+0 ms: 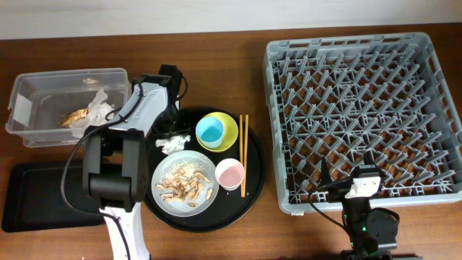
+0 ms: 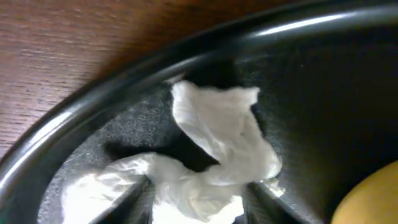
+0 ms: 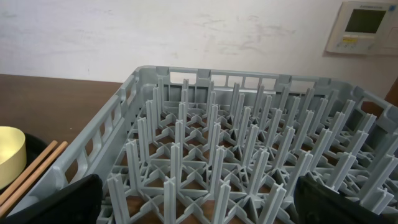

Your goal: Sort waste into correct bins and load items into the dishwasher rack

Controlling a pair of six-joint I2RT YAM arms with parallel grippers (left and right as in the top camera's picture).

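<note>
In the upper left, the clear box [image 1: 72,73] holds crumpled waste. Left of centre, your left fingers [image 2: 127,202] pinch the white napkin [image 2: 217,127] on the round black tray [image 2: 329,93]. Lower right, your right fingers [image 3: 62,200] gape at the near edge of the grey rack [image 3: 211,149].

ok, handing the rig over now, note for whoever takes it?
Left gripper: jaws either side of the napkin on the round black tray; grip unclear.
Right gripper: open, by the rack's near edge.
Done: paper and wrapper in the clear box.
Left: this napkin, scraps on the plate, then bowl with blue cup inside, pink cup, chopsticks, plate into the empty rack.
</note>
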